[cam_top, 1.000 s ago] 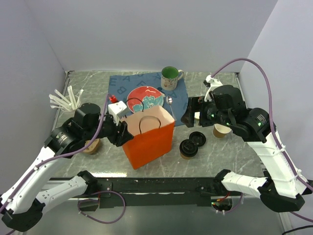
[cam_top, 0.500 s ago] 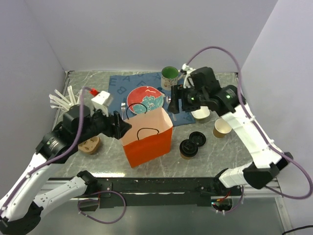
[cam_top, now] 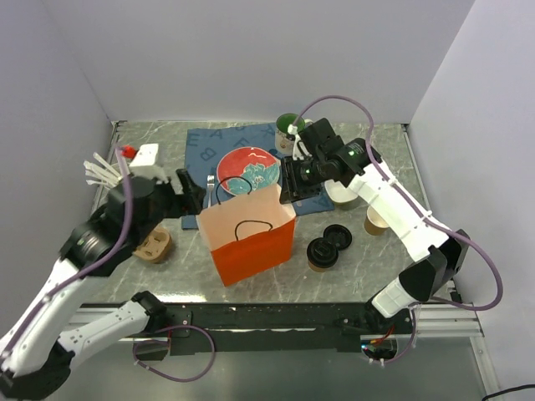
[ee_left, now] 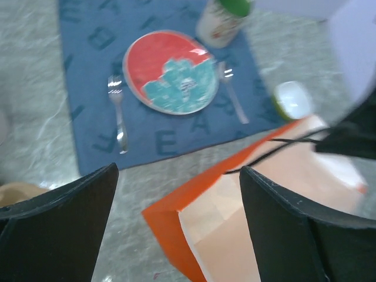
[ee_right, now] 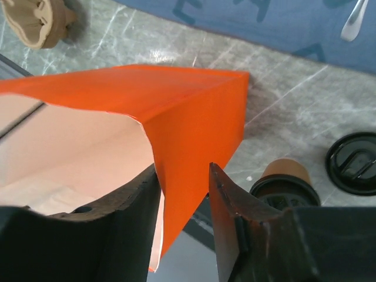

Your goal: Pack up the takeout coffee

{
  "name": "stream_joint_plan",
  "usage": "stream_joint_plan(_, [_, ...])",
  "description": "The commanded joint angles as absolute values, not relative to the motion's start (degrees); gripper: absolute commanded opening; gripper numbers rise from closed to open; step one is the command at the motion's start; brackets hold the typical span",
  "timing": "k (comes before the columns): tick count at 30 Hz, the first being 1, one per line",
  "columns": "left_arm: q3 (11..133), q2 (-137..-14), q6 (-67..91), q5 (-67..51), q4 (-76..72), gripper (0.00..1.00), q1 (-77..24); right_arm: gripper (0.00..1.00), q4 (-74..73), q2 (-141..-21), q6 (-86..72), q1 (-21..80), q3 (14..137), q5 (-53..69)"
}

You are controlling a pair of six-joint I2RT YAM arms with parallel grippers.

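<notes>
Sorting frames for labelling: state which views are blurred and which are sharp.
Left wrist: blurred throughout, plate and orange bag edges smeared. Right wrist: bag edge and takeout coffee clear. Top external: sharp, evenly lit.

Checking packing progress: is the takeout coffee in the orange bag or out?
Out. The takeout coffee stands upright on the table beside the orange bag, lid on.

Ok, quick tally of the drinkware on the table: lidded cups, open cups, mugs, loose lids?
Lidded cups: 1
Open cups: 2
Mugs: 1
Loose lids: 1
Total: 5
</notes>
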State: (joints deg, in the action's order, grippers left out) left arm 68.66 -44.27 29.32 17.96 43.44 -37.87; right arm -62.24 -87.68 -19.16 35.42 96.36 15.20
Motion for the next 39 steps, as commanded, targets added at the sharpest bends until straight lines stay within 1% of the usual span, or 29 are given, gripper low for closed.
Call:
stream_joint_plan(1, [72.1,-50.9,31.8,25.7,47.5,0.90,-37.4,0.44,-61.4,-86.0,-21.8,36.2,96.1,16.1])
stream_joint_plan(4, [72.2,-53.1,32.5,24.6,46.2,0.90,-35.4,0.35,-62.0,-85.6,-23.0,36.7,95.3,14.6])
stream_joint_plan(5, [72.2,-53.6,33.3,24.3,46.0,0.90,-34.6,0.27,-62.0,-85.3,-24.2,36.7,94.8,13.8])
stream_joint_plan(8, [72.9,-54.8,34.5,21.6,45.5,0.89,-30.2,0.14,-63.5,-84.2,-27.7,36.8,94.2,11.8])
stream_joint_plan(11, [76.3,-57.5,36.5,23.3,48.8,0.84,-26.3,0.10,-63.8,-81.9,-32.1,36.8,91.8,11.0])
stream_joint_plan(16, [83.0,-62.6,37.8,27.9,54.9,0.88,-21.0,0.00,-60.4,-76.2,-38.4,36.7,84.2,10.9])
stream_joint_plan(18, [84.5,-63.5,38.5,29.7,56.9,0.88,-19.9,0.00,-60.4,-74.8,-39.8,36.7,83.3,10.2])
stream_joint_plan(21, [84.3,-63.7,39.7,31.5,57.2,0.88,-17.7,0.04,-61.3,-73.7,-40.8,36.8,82.9,9.7])
stream_joint_plan(22, [83.8,-63.2,39.8,31.4,56.7,0.88,-16.7,0.08,-60.7,-73.4,-40.9,36.7,82.5,10.3])
stream_joint_plan(24, [82.3,-62.6,40.7,31.4,55.8,0.88,-15.7,0.12,-59.8,-72.8,-40.4,36.7,82.0,11.0])
stream_joint_plan(25, [82.0,-62.1,41.0,31.4,55.5,0.88,-14.9,0.16,-59.4,-72.7,-40.0,36.7,81.9,11.2])
stream_joint_plan(30, [80.9,-61.8,41.7,32.0,55.6,0.88,-13.0,0.18,-59.9,-73.4,-35.3,36.8,83.4,11.9])
stream_joint_plan(33, [81.0,-61.8,41.6,33.7,57.0,0.88,-11.6,0.23,-60.3,-72.7,-35.4,36.8,83.4,12.3])
stream_joint_plan(34, [81.0,-61.7,41.6,34.3,57.1,0.88,-11.3,0.29,-60.2,-72.4,-35.7,36.8,83.0,12.6])
stream_joint_plan(36, [81.3,-61.6,41.6,34.5,57.5,0.87,-10.8,0.34,-59.9,-71.5,-36.7,36.7,83.0,13.1])
stream_joint_plan(38, [81.8,-61.3,43.7,36.5,59.4,0.86,-10.8,0.43,-60.6,-71.6,-37.2,36.7,84.3,12.8])
stream_joint_plan(39, [81.7,-61.1,44.7,37.5,60.1,0.86,-10.7,0.50,-62.2,-71.9,-37.1,36.7,86.5,11.9])
